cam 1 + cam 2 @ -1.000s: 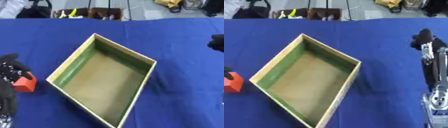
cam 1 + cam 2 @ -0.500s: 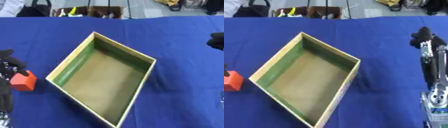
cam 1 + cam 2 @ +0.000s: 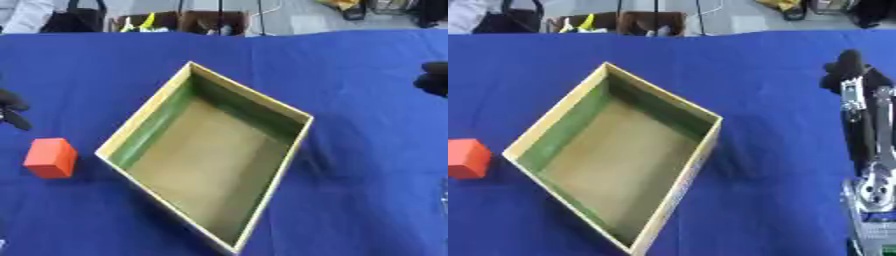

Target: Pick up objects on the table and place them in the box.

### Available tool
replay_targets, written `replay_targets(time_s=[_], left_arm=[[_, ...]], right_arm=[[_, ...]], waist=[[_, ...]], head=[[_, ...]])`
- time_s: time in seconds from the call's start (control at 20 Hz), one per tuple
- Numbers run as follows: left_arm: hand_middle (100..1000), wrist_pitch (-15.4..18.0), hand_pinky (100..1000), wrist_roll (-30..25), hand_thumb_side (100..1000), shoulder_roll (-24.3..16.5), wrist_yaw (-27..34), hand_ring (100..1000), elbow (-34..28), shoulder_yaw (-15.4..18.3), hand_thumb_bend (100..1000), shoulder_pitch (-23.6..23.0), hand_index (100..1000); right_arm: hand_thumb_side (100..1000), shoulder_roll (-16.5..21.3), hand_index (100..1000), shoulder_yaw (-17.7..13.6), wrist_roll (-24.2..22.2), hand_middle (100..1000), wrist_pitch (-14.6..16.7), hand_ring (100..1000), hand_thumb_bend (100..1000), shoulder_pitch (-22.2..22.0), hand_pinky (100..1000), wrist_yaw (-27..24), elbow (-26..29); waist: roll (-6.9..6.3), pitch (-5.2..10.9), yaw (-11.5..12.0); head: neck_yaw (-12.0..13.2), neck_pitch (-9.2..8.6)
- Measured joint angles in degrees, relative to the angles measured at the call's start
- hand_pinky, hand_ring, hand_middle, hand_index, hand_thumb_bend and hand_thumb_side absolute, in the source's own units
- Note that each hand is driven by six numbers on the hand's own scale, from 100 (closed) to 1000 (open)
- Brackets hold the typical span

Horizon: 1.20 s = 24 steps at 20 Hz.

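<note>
One open rectangular cardboard box with green inner walls (image 3: 210, 160), empty, mid blue cloth-covered surface (image 3: 350, 100) | one orange-red cube (image 3: 51, 157) on surface just left of box, apart from it | left hand (image 3: 10, 110) at left edge, grip cannot tell, has let go of cube since earlier | right hand (image 3: 849, 70) fingers partly curled, upright at right.
</note>
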<state>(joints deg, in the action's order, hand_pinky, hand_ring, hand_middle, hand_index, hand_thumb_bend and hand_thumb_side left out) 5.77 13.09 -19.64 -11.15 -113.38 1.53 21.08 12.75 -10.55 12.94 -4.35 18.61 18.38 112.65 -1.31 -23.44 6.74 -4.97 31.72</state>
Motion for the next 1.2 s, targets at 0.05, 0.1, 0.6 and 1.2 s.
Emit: replay_targets(time_s=[0.05,0.1,0.6,1.2], left_arm=[[569,0.1,431,-0.7,844,-1.1,-1.4,584,0.0,0.3,100,0.5,797],[570,0.1,433,-1.5,843,-2.3,-2.7,586,0.0,0.6,100,0.8,799],[641,-3.2,489,-11.3,720,-14.5,-13.2,658,0.0,0.8,100,3.7,860],[793,-6.3,607,-32.9,823,-25.5,-29.5,773,-0.2,0.0,138,6.3,955]], right_arm=[[1000,0.0,673,0.0,0.0,540,0.0,629,506,0.0,720,0.0,0.0],[1000,0.0,673,0.0,0.0,540,0.0,629,506,0.0,720,0.0,0.0],[1000,0.0,671,0.0,0.1,539,-0.1,628,506,-0.5,720,0.0,0.0],[1000,0.4,670,0.0,0.1,539,-0.1,628,509,-0.9,719,0.0,0.0]], waist=[[0.0,0.18,0.0],[0.0,0.36,0.0],[-0.81,1.38,-0.5],[-1.01,1.75,-1.4]], head=[[-0.1,0.03],[-0.1,0.19],[-0.1,1.33],[0.1,0.93]])
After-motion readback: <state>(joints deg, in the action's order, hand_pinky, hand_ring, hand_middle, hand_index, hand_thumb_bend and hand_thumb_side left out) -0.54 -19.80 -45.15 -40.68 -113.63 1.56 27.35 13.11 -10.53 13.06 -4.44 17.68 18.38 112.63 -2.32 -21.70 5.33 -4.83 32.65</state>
